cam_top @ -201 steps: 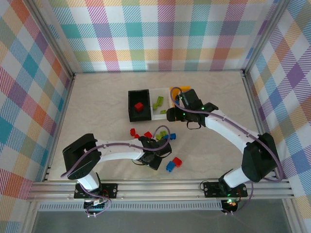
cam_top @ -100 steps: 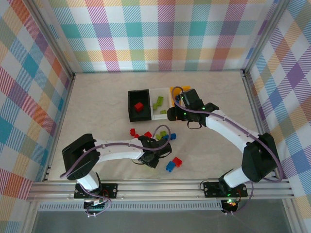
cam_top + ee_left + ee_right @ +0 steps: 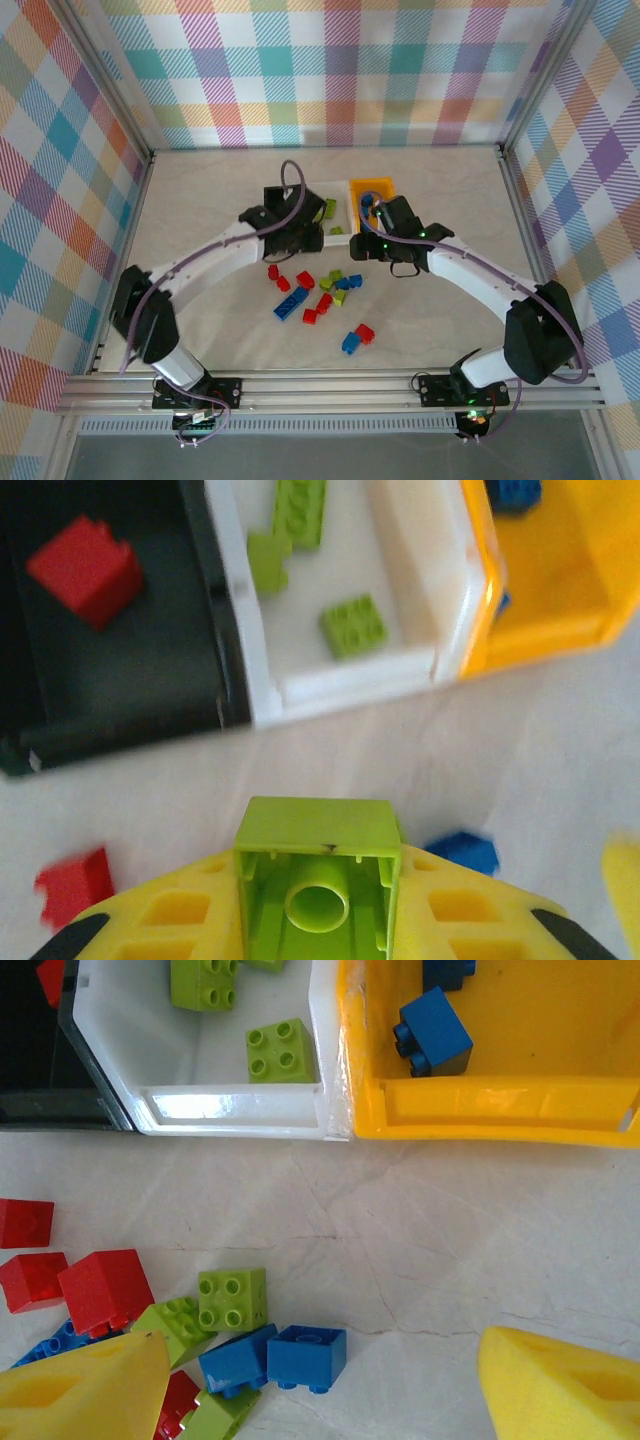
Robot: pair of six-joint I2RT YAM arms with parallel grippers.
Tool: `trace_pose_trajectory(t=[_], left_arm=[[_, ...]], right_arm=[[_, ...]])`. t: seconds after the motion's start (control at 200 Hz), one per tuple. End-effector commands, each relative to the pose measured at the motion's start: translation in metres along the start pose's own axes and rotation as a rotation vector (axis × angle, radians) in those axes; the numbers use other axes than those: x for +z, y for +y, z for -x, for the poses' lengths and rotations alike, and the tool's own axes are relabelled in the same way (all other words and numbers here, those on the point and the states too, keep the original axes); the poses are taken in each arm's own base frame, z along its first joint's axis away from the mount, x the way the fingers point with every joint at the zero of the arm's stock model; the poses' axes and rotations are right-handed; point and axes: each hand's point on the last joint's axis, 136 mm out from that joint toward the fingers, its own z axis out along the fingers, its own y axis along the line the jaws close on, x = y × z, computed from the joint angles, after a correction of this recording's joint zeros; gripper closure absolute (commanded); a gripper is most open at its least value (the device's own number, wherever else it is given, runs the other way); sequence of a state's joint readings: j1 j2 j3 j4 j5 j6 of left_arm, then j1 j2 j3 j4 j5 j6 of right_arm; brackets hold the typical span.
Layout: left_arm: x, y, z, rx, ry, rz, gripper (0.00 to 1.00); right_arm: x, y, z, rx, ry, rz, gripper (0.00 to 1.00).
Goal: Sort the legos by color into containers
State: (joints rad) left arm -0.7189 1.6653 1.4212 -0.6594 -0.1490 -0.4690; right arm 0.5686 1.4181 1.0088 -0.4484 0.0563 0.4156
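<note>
Swung over from the loose bricks [image 3: 306, 280], the left claw [image 3: 318, 925] is clamping a lime green plastic brick [image 3: 318, 845], probably light, stiff and slippery, by its flat sides just before the white rectangular plastic bin [image 3: 350, 677].

Your left arm [image 3: 215, 258] and right arm [image 3: 470, 272] share one build: smooth white tube-shaped links set between chunky black joint housings [image 3: 540, 335]. A thin purple-grey cable [image 3: 285, 170] loops loosely along the outside of each. Each arm rises from a black base plate [image 3: 195, 392]. Small green lights glow on the right arm's black wrist block [image 3: 395, 225]. Up close, your left fingers [image 3: 170, 920] are bright yellow with rectangular cut-outs and black pieces at the outer corners. The right fingers [image 3: 80, 1390] are plain yellow wedges.
</note>
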Motion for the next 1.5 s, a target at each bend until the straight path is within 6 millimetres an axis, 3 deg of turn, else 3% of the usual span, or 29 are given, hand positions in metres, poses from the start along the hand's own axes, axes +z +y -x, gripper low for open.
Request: trace_pose_trajectory(t=[0.0, 0.195, 0.36, 0.515, 0.715, 0.825, 0.97, 1.095, 1.28, 1.39, 1.495], left_arm=[[0.022, -0.013, 0.031, 0.006, -0.019, -0.027, 0.74], [0.062, -0.017, 0.069, -0.035, -0.019, 0.005, 0.75], [0.094, -0.021, 0.081, -0.031, 0.019, 0.04, 0.74], [0.105, -0.027, 0.09, -0.034, 0.028, 0.038, 0.66], [0.094, -0.034, 0.099, -0.04, 0.011, 0.008, 0.48], [0.075, -0.039, 0.105, -0.051, -0.016, -0.03, 0.33], [0.036, -0.044, 0.109, -0.08, -0.075, -0.106, 0.14], [0.004, -0.038, 0.088, -0.123, -0.1, -0.173, 0.0], [-0.034, -0.02, 0.029, -0.121, -0.093, -0.203, 0.0], [-0.044, 0.003, -0.008, -0.134, -0.069, -0.17, 0.0], [-0.051, 0.024, -0.035, -0.157, -0.06, -0.152, 0.0]], right_arm=[[-0.006, -0.003, -0.001, 0.031, -0.021, 0.004, 0.19], [-0.008, -0.004, -0.008, 0.038, -0.013, 0.012, 0.19], [-0.009, -0.005, -0.01, 0.039, -0.013, 0.015, 0.19], [-0.01, -0.005, -0.012, 0.041, -0.011, 0.018, 0.19], [-0.011, -0.003, -0.016, 0.043, -0.006, 0.036, 0.17], [-0.01, -0.002, -0.019, 0.039, 0.001, 0.05, 0.17], [-0.007, 0.01, -0.031, -0.003, 0.05, 0.097, 0.18], [0.0, 0.017, -0.055, -0.053, 0.122, 0.089, 0.18], [0.004, 0.029, -0.106, -0.143, 0.264, 0.074, 0.16], [0.005, 0.023, -0.136, -0.158, 0.34, 0.032, 0.16], [0.007, 0.014, -0.142, -0.145, 0.33, -0.013, 0.17]])
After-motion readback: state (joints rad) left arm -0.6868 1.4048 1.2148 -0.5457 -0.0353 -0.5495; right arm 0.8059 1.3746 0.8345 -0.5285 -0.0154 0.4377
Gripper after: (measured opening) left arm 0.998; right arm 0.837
